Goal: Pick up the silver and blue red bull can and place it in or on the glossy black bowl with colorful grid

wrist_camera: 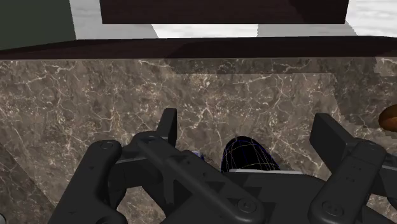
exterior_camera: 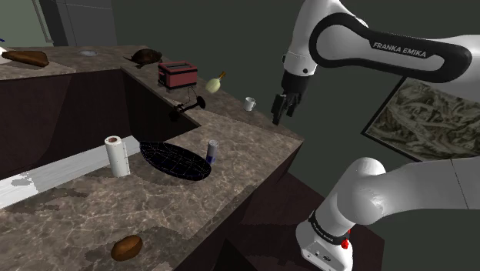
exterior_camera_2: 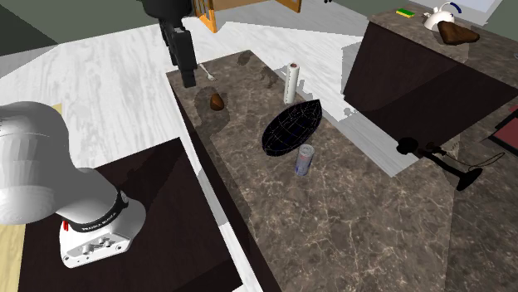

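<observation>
The silver and blue can [exterior_camera: 211, 151] stands upright on the brown marble counter, right beside the rim of the glossy black bowl with a coloured grid [exterior_camera: 175, 160]. In the second exterior view the can [exterior_camera_2: 305, 159] is just below the bowl [exterior_camera_2: 292, 127]. My gripper [exterior_camera: 281, 108] hangs high in the air above the counter's edge, well apart from the can and to the shoulder view's right of it. The second exterior view shows the gripper [exterior_camera_2: 187, 70] over the counter's near edge. In the wrist view the gripper [wrist_camera: 248, 130] is open and empty, with the bowl [wrist_camera: 248, 156] far below it.
A paper towel roll [exterior_camera: 117, 156] stands beside the bowl. A brown lump [exterior_camera: 126, 248] lies at the counter's near end. A red toaster [exterior_camera: 178, 74], a bottle [exterior_camera: 215, 81], a small cup [exterior_camera: 250, 103] and a black stand [exterior_camera: 188, 108] sit on the far stretch.
</observation>
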